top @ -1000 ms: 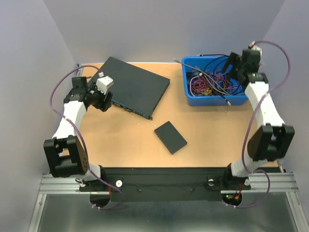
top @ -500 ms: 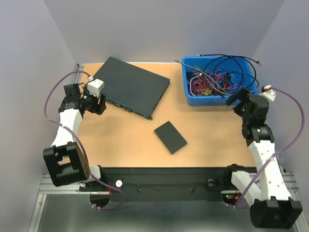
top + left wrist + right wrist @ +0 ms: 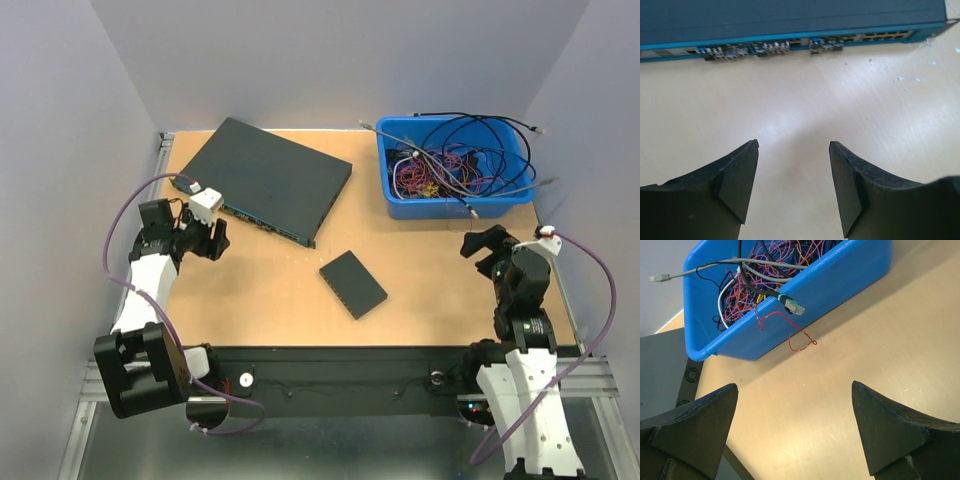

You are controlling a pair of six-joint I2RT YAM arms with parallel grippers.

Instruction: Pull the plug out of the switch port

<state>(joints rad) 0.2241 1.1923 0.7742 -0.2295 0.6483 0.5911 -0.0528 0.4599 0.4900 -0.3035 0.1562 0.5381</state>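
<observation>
The switch (image 3: 268, 178) is a flat dark box lying at an angle at the back left of the table. In the left wrist view its teal-edged port row (image 3: 790, 46) runs across the top, with small blue-tabbed modules in it. No cable leaves that row, and the plug is out of view. My left gripper (image 3: 217, 240) (image 3: 794, 145) hovers low over bare table a short way in front of the ports, open and empty. My right gripper (image 3: 485, 243) (image 3: 795, 386) is at the right, just in front of the bin, wide open and empty.
A blue bin (image 3: 450, 208) (image 3: 830, 295) at the back right holds a tangle of cables. One cable end with a teal boot (image 3: 790, 304) and a thin red wire (image 3: 799, 340) hang over its front wall. A small black box (image 3: 352, 284) lies mid-table.
The left arm has drawn back from the switch's front toward the near edge. The right arm has swung from over the bin down to the near right. Both grippers stayed open.
</observation>
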